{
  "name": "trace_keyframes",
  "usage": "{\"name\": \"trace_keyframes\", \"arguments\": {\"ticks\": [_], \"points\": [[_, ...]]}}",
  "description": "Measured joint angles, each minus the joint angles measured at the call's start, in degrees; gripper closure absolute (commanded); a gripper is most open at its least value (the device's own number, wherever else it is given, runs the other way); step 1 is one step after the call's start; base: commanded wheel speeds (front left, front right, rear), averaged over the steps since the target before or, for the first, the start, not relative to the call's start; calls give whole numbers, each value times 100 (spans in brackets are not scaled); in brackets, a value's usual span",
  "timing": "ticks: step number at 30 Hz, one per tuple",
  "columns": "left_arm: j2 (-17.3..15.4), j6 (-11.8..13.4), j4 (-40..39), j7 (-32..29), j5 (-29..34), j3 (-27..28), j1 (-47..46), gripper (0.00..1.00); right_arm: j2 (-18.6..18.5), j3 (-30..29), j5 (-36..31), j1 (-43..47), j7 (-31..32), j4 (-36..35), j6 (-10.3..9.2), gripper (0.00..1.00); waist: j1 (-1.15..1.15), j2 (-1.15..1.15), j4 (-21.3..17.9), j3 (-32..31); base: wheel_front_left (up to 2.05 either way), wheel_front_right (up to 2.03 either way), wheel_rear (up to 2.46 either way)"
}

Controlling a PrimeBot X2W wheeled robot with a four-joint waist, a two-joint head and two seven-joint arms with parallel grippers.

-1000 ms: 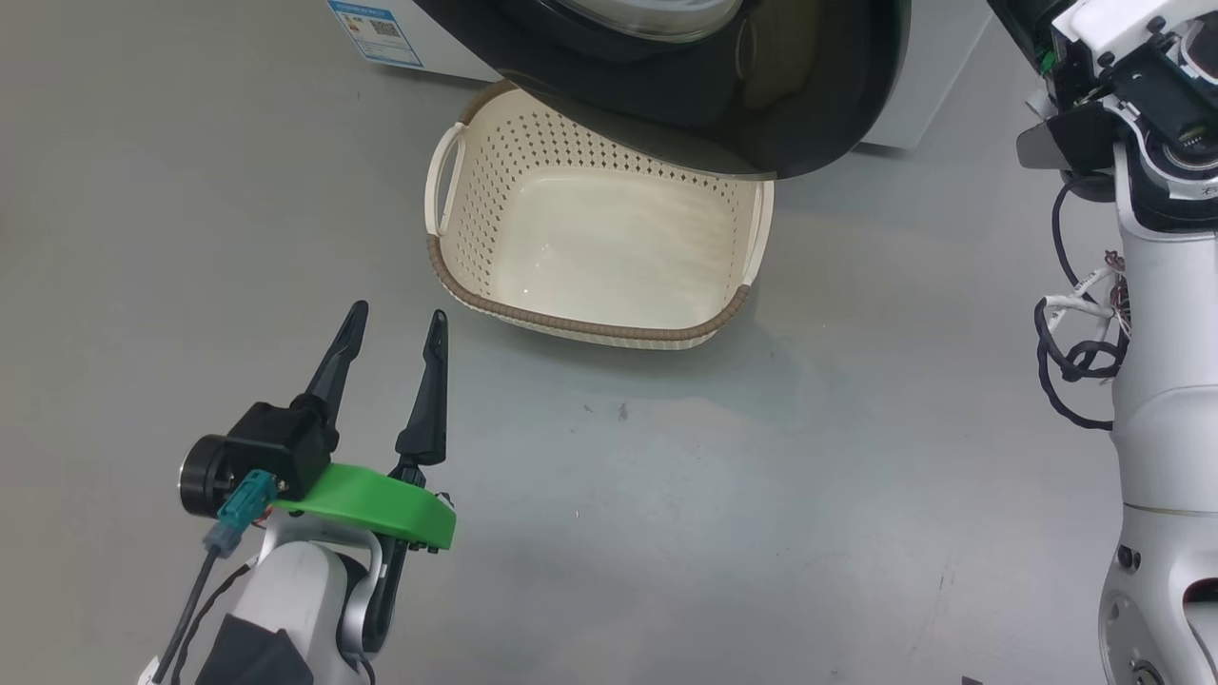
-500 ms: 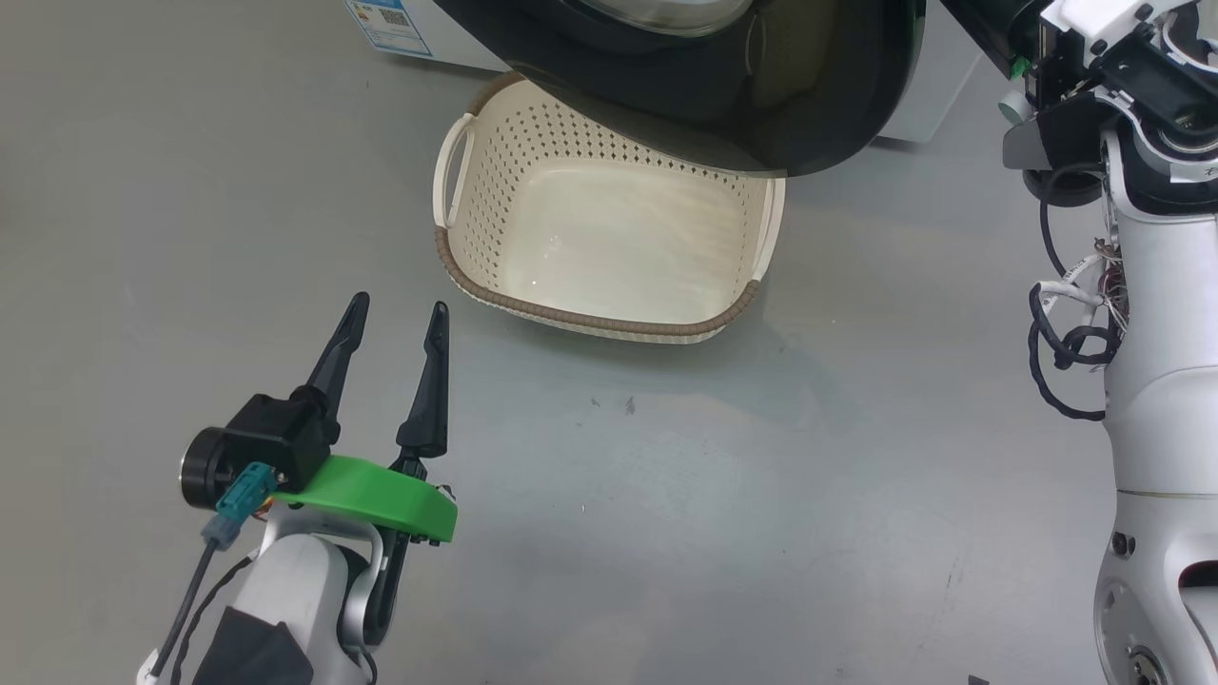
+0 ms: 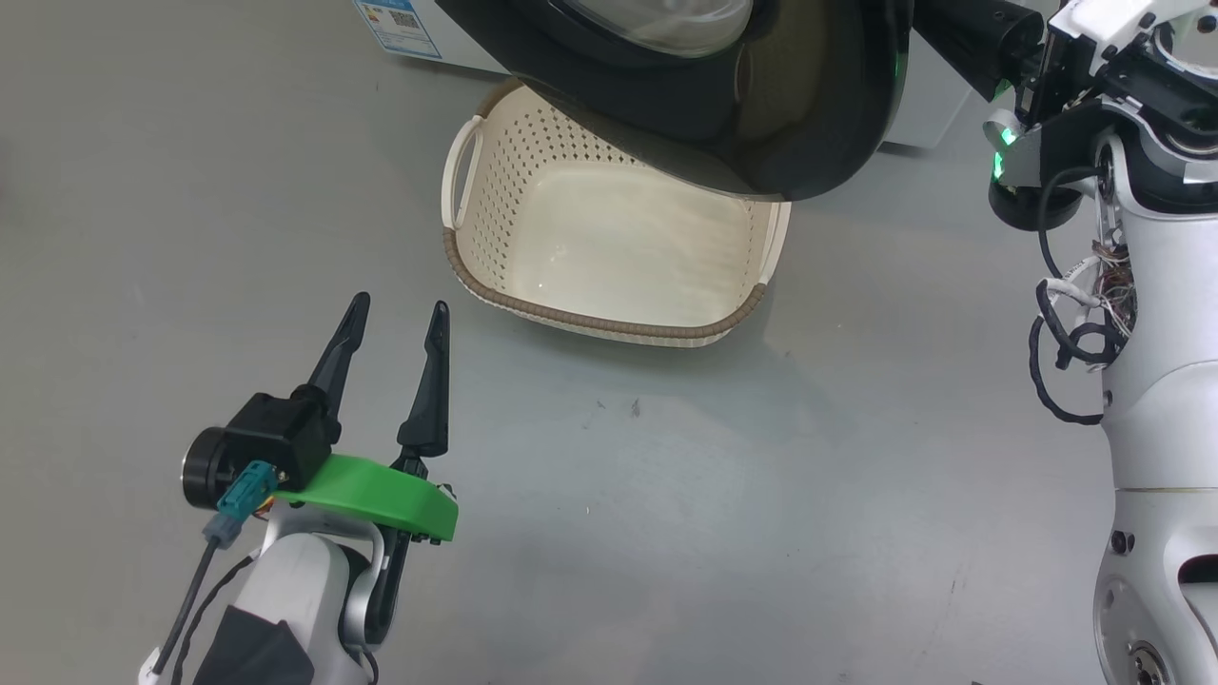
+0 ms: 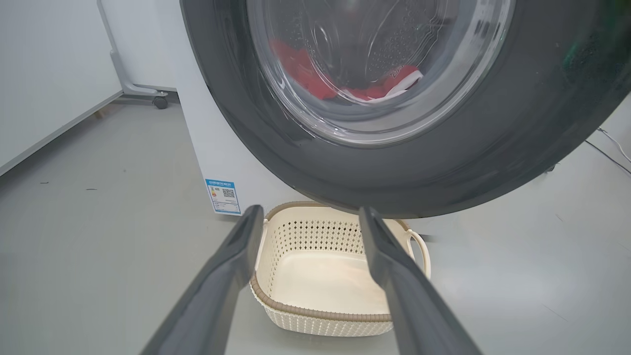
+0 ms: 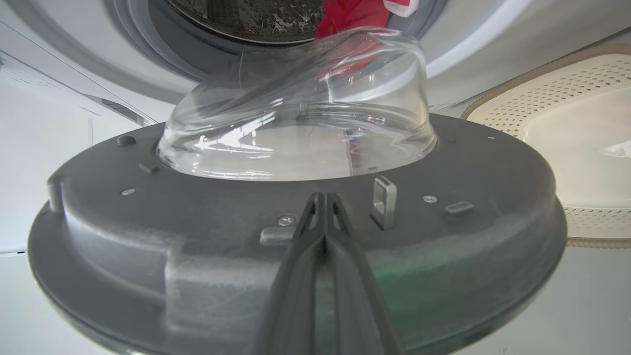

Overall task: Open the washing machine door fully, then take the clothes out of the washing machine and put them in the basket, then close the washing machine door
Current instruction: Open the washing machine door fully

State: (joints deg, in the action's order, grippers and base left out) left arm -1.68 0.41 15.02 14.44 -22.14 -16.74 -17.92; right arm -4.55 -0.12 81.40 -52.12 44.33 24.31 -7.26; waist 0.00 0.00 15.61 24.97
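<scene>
the washing machine (image 4: 197, 148) stands white at the back, its door (image 4: 493, 162) partly swung out. against a second ago, the door hangs a little further over the basket (image 3: 590, 322), beyond our head camera's small shift, so we judge the opening under way, not finished. the basket sits empty on the floor (image 3: 761, 476); the clothes (image 4: 305, 79) lie red in the drum (image 5: 256, 19). our right gripper (image 5: 324, 207), fingers pressed together on nothing, meets the door's inner face beside the latch (image 5: 384, 201); our left gripper (image 3: 400, 306) waits, jaws wide, empty.
</scene>
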Motion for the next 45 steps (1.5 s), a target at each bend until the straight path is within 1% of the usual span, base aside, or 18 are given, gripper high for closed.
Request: {"name": "trace_keyframes", "arguments": {"ticks": [8,14,18,23,26,30,40,45], "points": [[1,8,99,0,0,-22,-1,0,27,-108,407,132,205,568,1,100,0,0,22,-168,0,0,0],[1,8,125,0,0,-64,6,0,34,23,1051,250,404,658,0,100,0,0,38,-321,0,0,0],[1,9,140,0,-1,-104,22,0,45,160,1343,288,446,695,0,100,0,0,53,-411,0,0,0],[0,31,144,0,-1,-115,34,0,49,441,1504,382,453,780,0,100,0,0,65,-484,0,0,0],[0,33,145,0,-1,-122,44,0,38,608,1756,458,454,806,0,100,0,0,75,-531,0,0,0],[0,33,144,0,-1,-123,54,0,42,814,1908,466,461,810,0,100,0,0,84,-559,0,0,0],[0,37,122,0,-10,-138,59,0,41,1496,2521,584,443,779,0,100,0,0,152,-595,0,0,0],[0,38,119,0,-53,-147,63,0,31,1902,2855,650,372,645,0,100,0,0,203,-587,0,0,0]]}}
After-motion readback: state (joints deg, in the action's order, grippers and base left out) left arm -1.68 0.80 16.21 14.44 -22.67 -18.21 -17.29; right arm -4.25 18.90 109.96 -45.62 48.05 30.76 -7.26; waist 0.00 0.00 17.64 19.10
